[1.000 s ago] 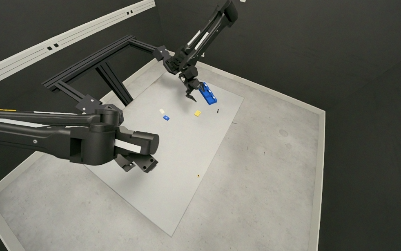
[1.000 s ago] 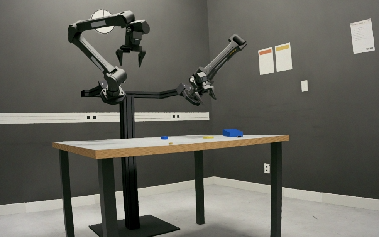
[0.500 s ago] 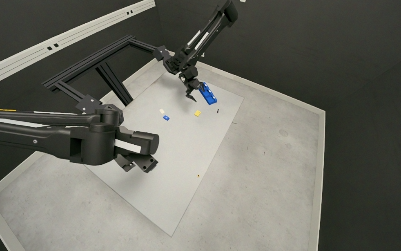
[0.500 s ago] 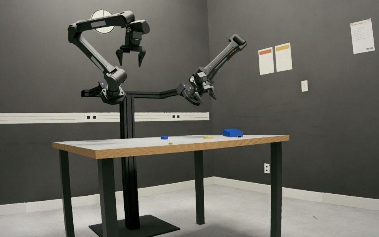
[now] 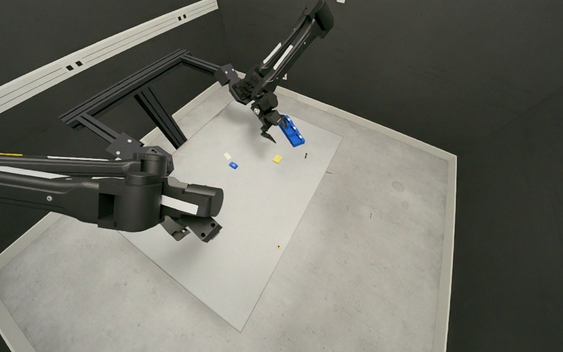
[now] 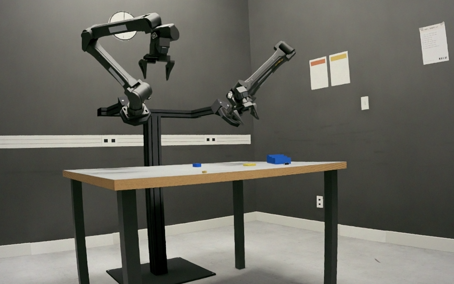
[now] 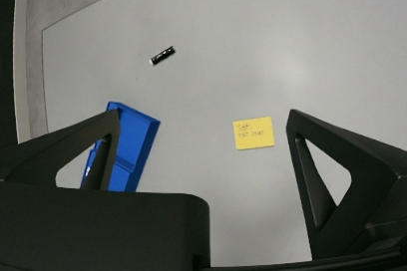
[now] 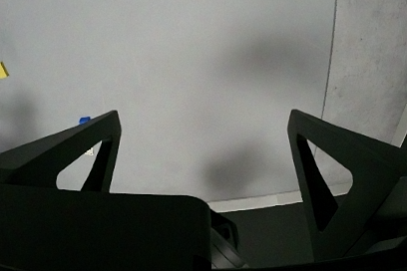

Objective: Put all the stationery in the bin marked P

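Observation:
A blue bin (image 5: 292,130) lies at the far end of the grey table top, with a yellow sticky note (image 5: 277,159) and a small black clip-like item (image 5: 305,155) beside it. A white eraser (image 5: 227,155) and a small blue item (image 5: 233,165) lie farther left. My left gripper (image 5: 268,133) is open and empty, high above the bin (image 7: 127,144) and the note (image 7: 253,134). My right gripper (image 5: 192,231) (image 6: 156,70) is open and empty, raised very high over the table's middle. No other bin shows in any view.
A tiny gold item (image 5: 278,246) lies near the table's right edge. The arms' black mounting frame (image 5: 135,87) stands behind the table. The table stands on a grey floor bordered by a low white kerb.

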Robot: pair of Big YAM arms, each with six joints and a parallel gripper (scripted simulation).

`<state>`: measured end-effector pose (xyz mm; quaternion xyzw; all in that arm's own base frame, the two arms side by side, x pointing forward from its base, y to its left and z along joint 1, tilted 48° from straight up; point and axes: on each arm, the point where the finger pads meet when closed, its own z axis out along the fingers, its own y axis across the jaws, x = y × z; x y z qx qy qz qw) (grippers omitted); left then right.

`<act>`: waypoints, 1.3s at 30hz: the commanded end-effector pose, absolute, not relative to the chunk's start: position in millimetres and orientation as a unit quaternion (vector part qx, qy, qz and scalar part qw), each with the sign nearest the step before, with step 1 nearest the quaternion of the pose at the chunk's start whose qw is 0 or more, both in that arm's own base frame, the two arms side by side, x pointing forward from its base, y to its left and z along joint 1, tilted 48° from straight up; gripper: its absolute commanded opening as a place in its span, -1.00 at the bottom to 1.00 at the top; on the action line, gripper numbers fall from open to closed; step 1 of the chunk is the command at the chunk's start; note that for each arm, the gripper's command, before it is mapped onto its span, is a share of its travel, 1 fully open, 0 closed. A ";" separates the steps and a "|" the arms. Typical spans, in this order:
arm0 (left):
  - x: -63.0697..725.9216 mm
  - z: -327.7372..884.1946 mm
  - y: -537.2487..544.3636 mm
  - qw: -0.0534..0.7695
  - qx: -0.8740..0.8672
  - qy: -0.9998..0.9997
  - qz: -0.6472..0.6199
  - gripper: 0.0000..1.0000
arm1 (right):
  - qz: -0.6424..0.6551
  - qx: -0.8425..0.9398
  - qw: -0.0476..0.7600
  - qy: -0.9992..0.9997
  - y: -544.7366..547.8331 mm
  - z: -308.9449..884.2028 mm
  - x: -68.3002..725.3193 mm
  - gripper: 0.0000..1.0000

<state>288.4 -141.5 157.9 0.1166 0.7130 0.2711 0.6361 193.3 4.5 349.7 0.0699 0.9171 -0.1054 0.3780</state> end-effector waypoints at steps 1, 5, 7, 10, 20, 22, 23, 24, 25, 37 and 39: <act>288.3 158.0 -141.6 0.636 0.117 0.713 0.271 1.00 | -0.095 0.078 0.394 0.911 1.3 368.2 191.1 1.00; 313.7 171.1 -127.7 0.619 0.114 0.727 0.276 1.00 | -0.095 0.078 0.394 0.911 1.3 368.2 191.1 1.00; 320.6 171.9 -120.0 0.618 0.117 0.726 0.278 1.00 | -0.095 0.078 0.394 0.911 1.3 368.2 191.1 1.00; 331.6 173.9 -105.9 0.606 0.121 0.734 0.282 1.00 | -0.095 0.078 0.394 0.911 1.3 368.2 191.1 1.00; 356.9 180.2 -41.6 0.549 0.133 0.773 0.289 1.00 | -0.095 0.078 0.394 0.911 1.3 368.2 191.1 1.00; 357.7 181.2 -32.5 0.536 0.126 0.786 0.282 1.00 | -0.095 0.078 0.394 0.911 1.3 368.2 191.1 1.00; 358.1 181.1 -23.2 0.533 0.135 0.784 0.288 1.00 | -0.095 0.078 0.394 0.911 1.3 368.2 191.1 1.00; 357.9 182.2 -14.8 0.522 0.123 0.797 0.277 1.00 | -0.095 0.078 0.394 0.911 1.3 368.2 191.1 1.00; 357.2 182.2 -5.4 0.519 0.132 0.796 0.283 1.00 | -0.095 0.078 0.394 0.911 1.3 368.2 191.1 1.00; 331.3 187.1 60.0 0.464 0.106 0.843 0.250 1.00 | -0.095 0.078 0.394 0.911 1.3 368.2 191.1 1.00; 325.4 188.0 66.9 0.455 0.086 0.856 0.232 1.00 | -0.095 0.078 0.394 0.911 1.3 368.2 191.1 1.00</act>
